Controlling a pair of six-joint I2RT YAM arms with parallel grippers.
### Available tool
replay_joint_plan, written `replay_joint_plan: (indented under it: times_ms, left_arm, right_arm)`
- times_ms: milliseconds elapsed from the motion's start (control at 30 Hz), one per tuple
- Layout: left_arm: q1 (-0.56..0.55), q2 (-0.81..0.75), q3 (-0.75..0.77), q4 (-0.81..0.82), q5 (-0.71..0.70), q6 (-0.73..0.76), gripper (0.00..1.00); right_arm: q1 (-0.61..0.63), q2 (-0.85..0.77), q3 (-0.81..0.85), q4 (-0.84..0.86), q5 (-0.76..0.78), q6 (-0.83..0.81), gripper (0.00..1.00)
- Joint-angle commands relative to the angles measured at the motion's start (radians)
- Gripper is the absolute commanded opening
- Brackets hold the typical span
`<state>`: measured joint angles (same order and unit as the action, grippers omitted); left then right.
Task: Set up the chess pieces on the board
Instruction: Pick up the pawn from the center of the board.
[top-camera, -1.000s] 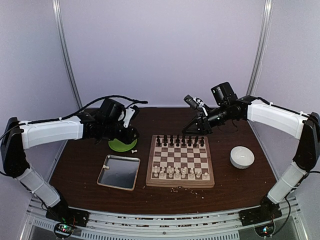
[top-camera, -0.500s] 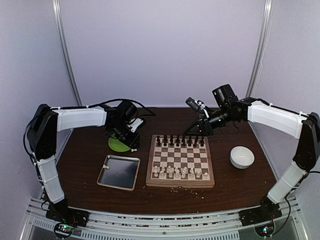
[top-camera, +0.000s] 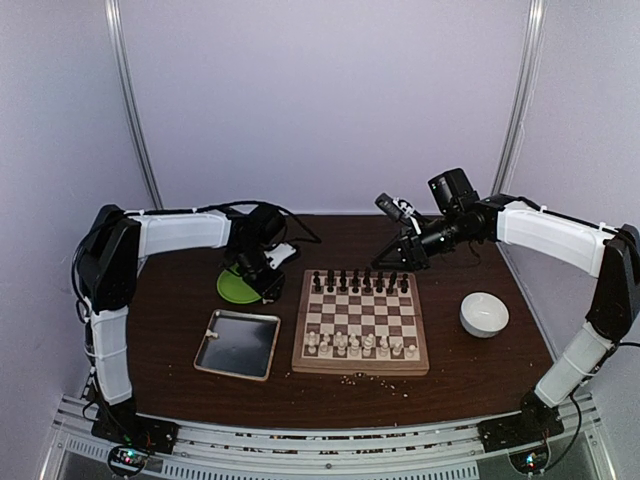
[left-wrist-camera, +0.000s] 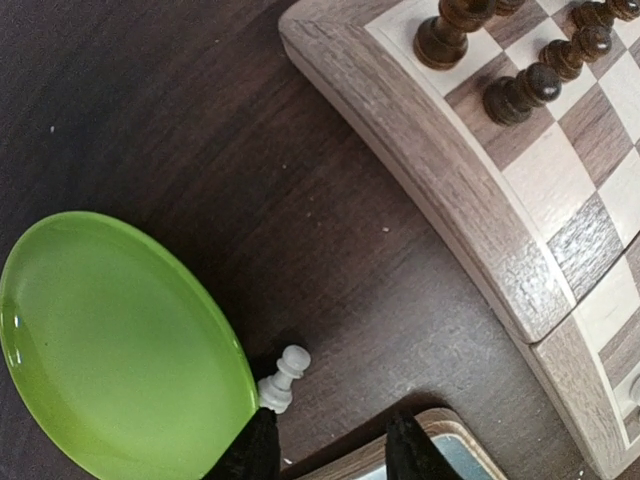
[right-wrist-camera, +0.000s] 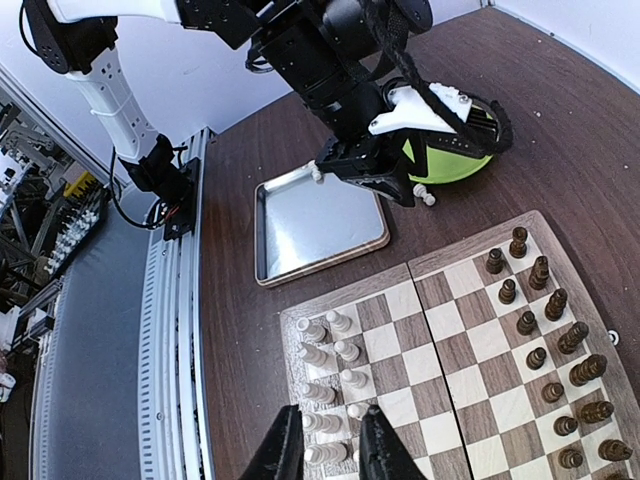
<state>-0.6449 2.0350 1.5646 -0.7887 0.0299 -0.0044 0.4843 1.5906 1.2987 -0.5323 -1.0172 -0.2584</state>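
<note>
The left arm (top-camera: 180, 232) rises steeply from its base at the near left corner of the bench (top-camera: 170, 330) to a high elbow. Its forearm then runs level to the right, and the wrist bends down. The left gripper (top-camera: 271, 289) points at the bench between the green plate (left-wrist-camera: 110, 340) and the far left corner of the board (top-camera: 362, 316). Its jaws stand apart with nothing between them. A white pawn (left-wrist-camera: 283, 375) lies on its side on the bench, touching or just beside the plate's rim and close to one fingertip. A corner of the silver tray (top-camera: 245, 350) shows under the jaws.

The right arm (top-camera: 550, 232) climbs from the near right corner, folds at the bench's right edge and reaches left and away. Its wrist tilts down, so the right gripper (top-camera: 398, 258) hangs over the far right part of the board. Its jaws are a narrow gap apart and hold nothing.

The board lies in the middle of the bench. The dark pieces (top-camera: 360, 282) stand along its two far rows and the white pieces (top-camera: 360, 345) along its two near rows. A white bowl (top-camera: 484, 313) sits to the board's right, and pale crumbs (top-camera: 350, 378) lie along its near edge.
</note>
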Motion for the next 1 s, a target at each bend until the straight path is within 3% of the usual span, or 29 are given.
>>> replay_joint_plan:
  times_ms: [0,500,967]
  left_arm:
    - [-0.002,0.036,0.043,-0.014,0.037,0.040,0.38]
    - [-0.002,0.123,0.109,-0.070,-0.025,0.087,0.38]
    - [-0.002,0.116,0.063,-0.098,-0.058,0.076,0.38]
  right_arm:
    - [-0.008,-0.017,-0.006,-0.003,-0.024,-0.003,0.20]
    - [-0.011,-0.006,-0.003,-0.003,-0.027,0.005,0.20]
    - [-0.015,0.006,0.002,-0.010,-0.035,0.005,0.19]
